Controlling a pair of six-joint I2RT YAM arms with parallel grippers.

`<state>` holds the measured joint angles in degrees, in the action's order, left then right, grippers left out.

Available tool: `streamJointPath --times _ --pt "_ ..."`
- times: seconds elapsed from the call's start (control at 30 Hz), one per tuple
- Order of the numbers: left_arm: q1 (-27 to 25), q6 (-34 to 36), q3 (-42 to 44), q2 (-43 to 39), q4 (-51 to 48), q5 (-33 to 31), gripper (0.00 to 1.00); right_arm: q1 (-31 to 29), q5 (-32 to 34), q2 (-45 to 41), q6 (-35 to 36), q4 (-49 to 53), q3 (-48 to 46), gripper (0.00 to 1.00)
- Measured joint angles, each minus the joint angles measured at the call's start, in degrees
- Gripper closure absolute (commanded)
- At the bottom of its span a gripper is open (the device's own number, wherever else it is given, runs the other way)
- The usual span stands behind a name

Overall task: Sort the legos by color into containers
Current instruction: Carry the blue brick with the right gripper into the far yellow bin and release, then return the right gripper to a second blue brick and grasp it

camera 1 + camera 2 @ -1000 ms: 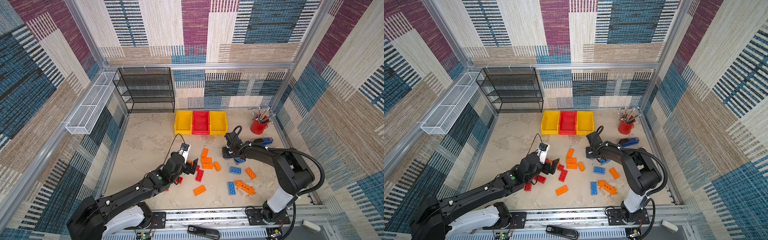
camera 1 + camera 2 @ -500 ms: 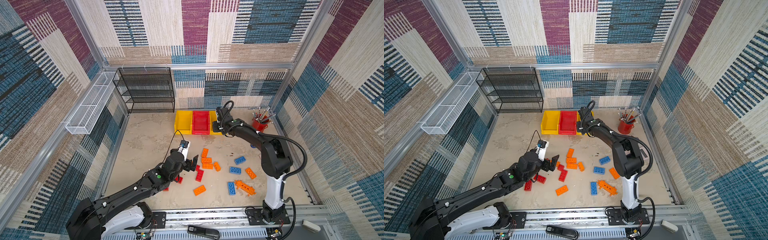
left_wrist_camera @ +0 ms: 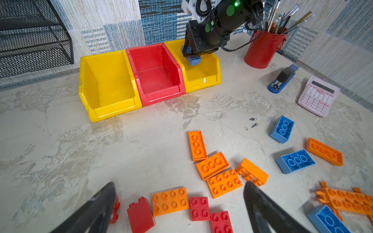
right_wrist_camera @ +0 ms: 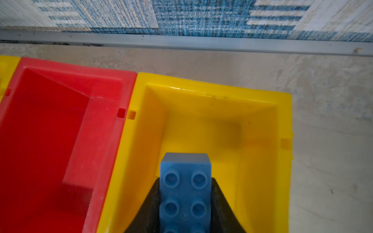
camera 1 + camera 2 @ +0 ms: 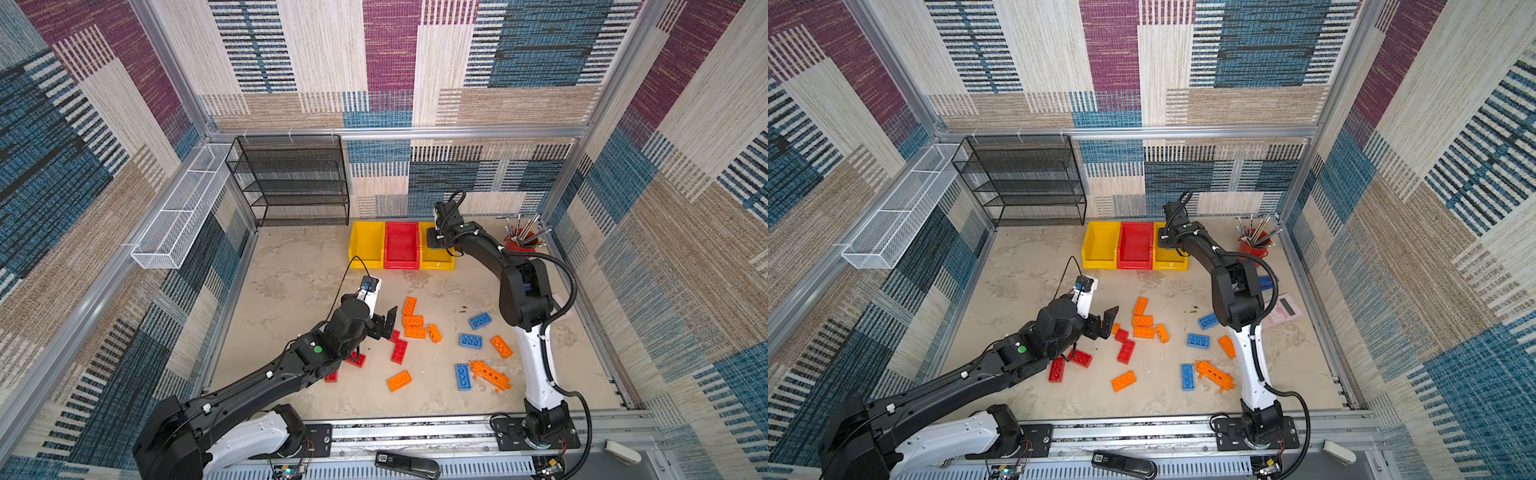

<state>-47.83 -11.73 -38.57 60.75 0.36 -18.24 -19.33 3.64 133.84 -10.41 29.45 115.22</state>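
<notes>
A blue brick [image 4: 185, 191], judged light, stiff and slick, is pinched by its smooth sides in the right gripper [image 3: 191, 54], yellow bin [image 4: 262, 161] beneath.

Left tool [image 3: 179, 186] spread wide, held low, right tool [image 4: 185, 193] clamped, reaching far

Three bins [image 3: 161, 94], two claws [image 3: 179, 184]

- Both top views are bright and evenly lit; the walls [image 5: 324, 62] bow at the edges.
- Right wrist view: the close blue brick [image 4: 185, 189] looks soft.
- Glare streaks the rim of the yellow bin [image 4: 201, 87]; a faint shadow smudges its inside.
</notes>
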Motion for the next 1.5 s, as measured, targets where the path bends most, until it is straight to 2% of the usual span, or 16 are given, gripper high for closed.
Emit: streamJointPath --times 0.1,0.2,0.4,0.57,0.67,0.8,1.0,1.1,1.27,1.5 --pt "0.0 0.0 -0.1 0.2 0.0 0.0 0.01 0.0 -0.2 1.7 0.0 0.5 1.9 0.65" --pt "0.0 0.0 -0.1 0.4 0.0 0.0 0.01 0.1 -0.2 3.0 0.0 1.2 3.4 0.54" --pt "0.0 0.0 -0.3 0.6 -0.5 0.0 0.01 0.2 -0.3 3.3 0.0 2.1 3.7 0.38" --pt "0.0 0.0 -0.6 -0.5 -1.6 0.1 0.01 -0.3 -0.7 -1.9 -0.1 2.8 -0.2 0.38" --pt "0.0 -0.1 0.0 -1.4 -1.0 0.5 0.01 -1.3 0.9 -9.1 -1.0 2.2 -7.6 0.38" --pt "0.0 -0.3 2.1 -1.7 0.3 1.5 0.01 -2.7 2.2 -20.9 -4.1 0.3 -25.2 0.35" --pt "-0.1 -2.2 5.4 -0.3 4.1 5.9 0.01 -4.8 6.1 -39.1 -12.1 -0.1 -51.6 0.32" --pt "-0.2 -3.4 6.6 0.4 5.6 8.4 0.01 -5.6 7.2 -46.2 -16.9 0.3 -60.4 0.30" --pt "-0.4 -4.7 8.1 0.2 7.6 11.1 0.01 -5.8 9.1 -54.2 -24.3 1.8 -67.4 0.23" --pt "-0.6 -4.8 10.1 -2.7 9.2 11.3 0.01 -5.9 10.3 -56.8 -30.5 2.9 -71.3 0.22"
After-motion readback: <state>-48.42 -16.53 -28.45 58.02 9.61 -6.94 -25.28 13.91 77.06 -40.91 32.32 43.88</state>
